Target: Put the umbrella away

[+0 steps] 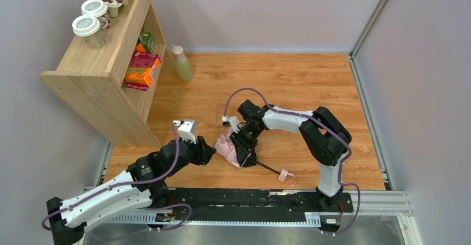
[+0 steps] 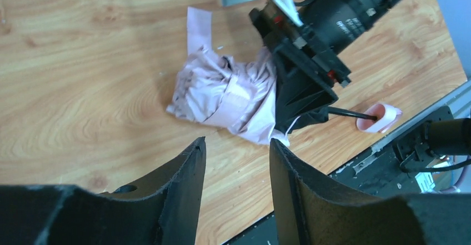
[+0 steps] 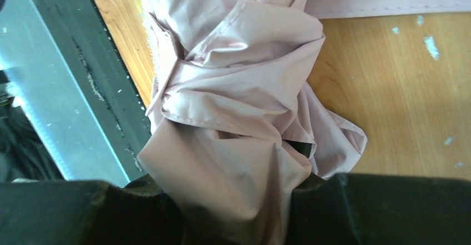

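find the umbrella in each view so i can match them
top external: umbrella just below centre
left wrist: umbrella at centre
right wrist: umbrella fills the middle
shared landmark: right hand clamped on it

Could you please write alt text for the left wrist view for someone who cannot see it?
The right gripper is shut on a crumpled pink umbrella on the wooden table. The left gripper, open and empty, fills the foreground.
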Tool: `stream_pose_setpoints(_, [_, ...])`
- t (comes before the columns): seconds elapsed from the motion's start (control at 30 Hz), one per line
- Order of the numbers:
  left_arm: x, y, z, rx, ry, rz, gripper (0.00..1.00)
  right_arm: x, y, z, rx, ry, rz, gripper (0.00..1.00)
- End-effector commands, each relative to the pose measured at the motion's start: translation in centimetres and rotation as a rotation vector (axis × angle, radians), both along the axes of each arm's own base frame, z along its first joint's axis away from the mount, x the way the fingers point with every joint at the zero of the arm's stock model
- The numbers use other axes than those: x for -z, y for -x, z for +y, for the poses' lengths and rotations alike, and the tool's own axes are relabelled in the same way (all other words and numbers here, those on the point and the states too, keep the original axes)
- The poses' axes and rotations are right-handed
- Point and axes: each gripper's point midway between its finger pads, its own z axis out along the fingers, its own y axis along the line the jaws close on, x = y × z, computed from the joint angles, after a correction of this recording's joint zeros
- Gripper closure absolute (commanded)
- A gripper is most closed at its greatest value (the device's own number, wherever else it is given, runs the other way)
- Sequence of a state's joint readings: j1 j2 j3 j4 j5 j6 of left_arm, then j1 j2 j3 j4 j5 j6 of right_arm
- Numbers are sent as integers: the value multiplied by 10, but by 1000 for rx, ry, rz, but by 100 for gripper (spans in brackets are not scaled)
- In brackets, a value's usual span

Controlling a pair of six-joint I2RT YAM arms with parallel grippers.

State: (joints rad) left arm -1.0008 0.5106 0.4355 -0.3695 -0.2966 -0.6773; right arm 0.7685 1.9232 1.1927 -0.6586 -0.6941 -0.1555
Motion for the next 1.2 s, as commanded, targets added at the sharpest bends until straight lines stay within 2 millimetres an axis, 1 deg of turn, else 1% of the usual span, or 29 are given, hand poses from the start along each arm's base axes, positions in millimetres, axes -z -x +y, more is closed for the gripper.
stream_pose_setpoints(0.0, [5,2,15,-109,58,74,47,5,-31,-8,96,58,-189,100])
stream_pose_setpoints(0.03, [7,2,17,-124,67,84,46,-2,-31,-9,101,48,-193,100])
stream_pose_setpoints(0.1, [3,5,20,-144,132,94,46,-17,-30,-10,110,11,-184,100])
stream_pose_setpoints(0.13, [5,6,20,-149,147,101,45,-26,-31,-9,124,-22,-193,100])
stream_pose_setpoints(0.2, [-4,9,17,-143,226,106,44,-48,-33,-6,145,-114,-210,100])
stream_pose_setpoints(0.3, [-30,12,11,-105,332,64,44,-81,-35,-4,163,-229,-284,100])
stream_pose_setpoints(0.33, [-44,12,9,-93,373,38,43,-93,-33,-3,162,-274,-281,100])
stream_pose_setpoints(0.37, [-50,14,7,-72,395,26,41,-104,-32,-3,159,-308,-283,100])
stream_pose_setpoints(0.4, [-65,15,4,-45,429,-7,41,-111,-32,-4,165,-322,-292,100])
stream_pose_setpoints(0.47, [-84,15,1,-20,465,-44,38,-130,-29,-6,158,-365,-310,100])
stream_pose_setpoints(0.5, [-87,13,-1,-20,464,-49,37,-138,-27,-6,153,-385,-315,100])
stream_pose_setpoints(0.53, [-96,14,-4,9,460,-70,35,-146,-26,-7,152,-408,-314,100])
stream_pose_setpoints(0.57, [-101,12,-9,23,452,-83,32,-157,-23,-7,148,-441,-300,100])
stream_pose_setpoints(0.6, [-113,16,-14,81,436,-112,31,-165,-22,-7,144,-461,-289,100])
stream_pose_setpoints(0.63, [-112,12,-19,94,404,-106,31,-176,-22,-6,162,-470,-274,100])
stream_pose_setpoints(0.67, [-121,13,-25,130,390,-111,31,-185,-19,-5,156,-482,-261,100])
stream_pose_setpoints(0.7, [-125,10,-26,136,388,-115,31,-193,-16,-5,151,-490,-246,100])
stream_pose_setpoints(0.73, [-129,10,-31,160,394,-103,32,-200,-15,-7,160,-492,-246,100])
stream_pose_setpoints(0.77, [-134,9,-33,168,412,-98,32,-204,-17,-9,176,-482,-260,100])
stream_pose_setpoints(0.83, [-137,7,-37,161,446,-46,32,-209,-22,-18,210,-456,-297,100])
stream_pose_setpoints(0.93, [-134,7,-45,151,483,61,33,-219,-32,-32,247,-430,-388,100])
stream_pose_setpoints(0.97, [-133,6,-44,129,482,95,33,-222,-34,-36,221,-422,-443,100])
stream_pose_setpoints(1.03, [-125,1,-40,46,510,195,33,-231,-36,-42,206,-403,-498,100])
stream_pose_setpoints(1.07, [-124,-2,-37,-20,570,264,32,-235,-37,-45,202,-393,-522,100])
stream_pose_setpoints(1.1, [-117,-6,-33,-100,628,356,31,-238,-39,-49,206,-377,-548,100])
stream_pose_setpoints(1.13, [-117,-11,-27,-147,666,381,31,-242,-41,-53,215,-363,-573,100])
stream_pose_setpoints(1.17, [-114,-15,-25,-215,736,450,31,-247,-41,-56,217,-361,-602,100])
